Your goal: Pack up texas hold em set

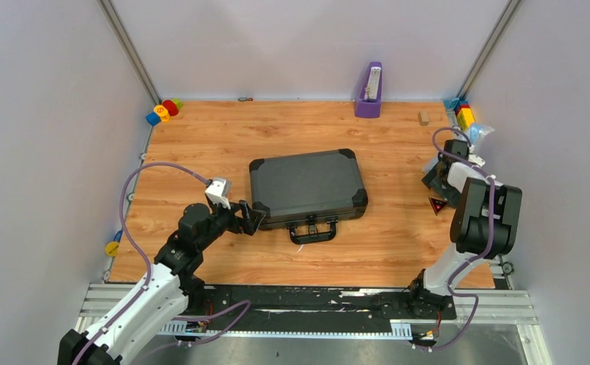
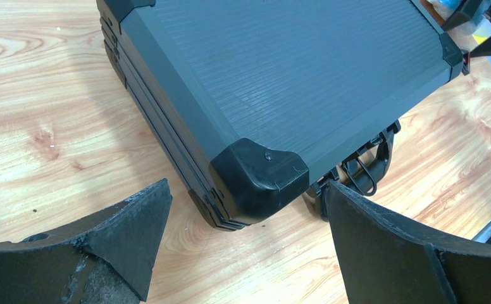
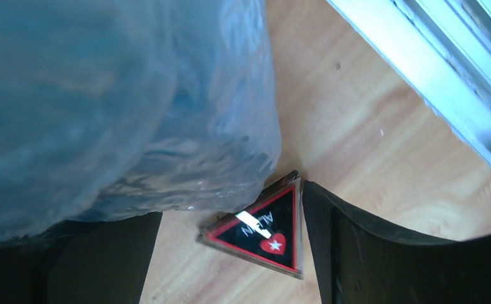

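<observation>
The dark grey briefcase (image 1: pixel 307 186) lies closed and flat mid-table, black handle (image 1: pixel 312 230) facing the arms. My left gripper (image 1: pixel 252 217) is open and empty at its near left corner; in the left wrist view the black corner cap (image 2: pixel 259 177) sits just beyond my gripper (image 2: pixel 249 247), not touching it. My right gripper (image 1: pixel 438 186) is open at the right edge. A black and red triangular plaque (image 3: pixel 262 228) lies on the table between its fingers (image 3: pixel 369 253), against the right one. Chip rolls, cards and dice are out of view.
A purple metronome (image 1: pixel 369 91) stands at the back. Toy blocks sit at the back left (image 1: pixel 163 112) and back right (image 1: pixel 464 115). A bluish plastic bag (image 3: pixel 116 107) lies just beyond the right gripper. An aluminium rail (image 3: pixel 433 76) runs along the right edge.
</observation>
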You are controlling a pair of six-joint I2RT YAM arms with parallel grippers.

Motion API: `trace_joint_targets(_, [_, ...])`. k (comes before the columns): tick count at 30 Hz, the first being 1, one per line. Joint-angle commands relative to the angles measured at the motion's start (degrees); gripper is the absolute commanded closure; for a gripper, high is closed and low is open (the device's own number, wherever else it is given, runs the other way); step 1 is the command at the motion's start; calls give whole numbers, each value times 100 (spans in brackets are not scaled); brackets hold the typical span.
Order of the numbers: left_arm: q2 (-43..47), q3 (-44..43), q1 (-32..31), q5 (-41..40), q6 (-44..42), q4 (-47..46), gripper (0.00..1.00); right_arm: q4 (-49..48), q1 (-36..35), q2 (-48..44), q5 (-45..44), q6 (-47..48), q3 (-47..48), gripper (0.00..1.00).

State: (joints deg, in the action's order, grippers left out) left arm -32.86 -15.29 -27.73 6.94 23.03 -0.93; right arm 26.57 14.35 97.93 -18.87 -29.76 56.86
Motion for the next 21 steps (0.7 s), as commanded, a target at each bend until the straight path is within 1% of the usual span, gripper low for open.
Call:
trace_joint_targets(1, [144, -148, -34, -91, -106, 9, 0, -196, 18, 563, 432, 551, 25, 20])
trace_joint_targets(3, [175, -148, -27, -108, -106, 21, 0, -202, -23, 431, 463, 525, -54, 22])
trace_joint_targets(4, [180, -149, -29, -119, -102, 22, 0, -151, -41, 372, 393, 493, -80, 26])
trace_joint_targets(5, [174, -150, -35, -121, -102, 22, 0, -47, -50, 316, 262, 359, -93, 28])
trace_joint_targets(6, [170, -145, -32, -122, -104, 23, 0, 15, -65, 252, 336, 314, -122, 32])
trace_joint_targets(7, [167, -143, -32, -118, -98, 23, 0, -10, -83, 178, 532, 347, -182, 28])
trace_joint_targets(9, [165, -141, -31, -108, -97, 23, 0, 45, -210, 135, 637, 365, -217, 12])
trace_joint_targets(10, [161, -145, -31, -106, -101, 23, 0, 147, -306, 168, 559, 365, -164, 7])
trace_joint_targets(11, [163, -143, -31, -105, -98, 27, 0, 279, -382, 216, 469, 360, -90, 5])
trace_joint_targets(16, [194, -158, -31, -134, -89, 64, 0, 785, -692, 164, 90, 224, -13, 5])
trace_joint_targets(18, [200, -150, -31, -139, -84, 66, 0, 797, -697, 57, 184, 212, -76, 8])
trace_joint_targets(21, [194, -137, -31, -134, -79, 52, 0, 830, -697, 95, 223, 205, -81, 15])
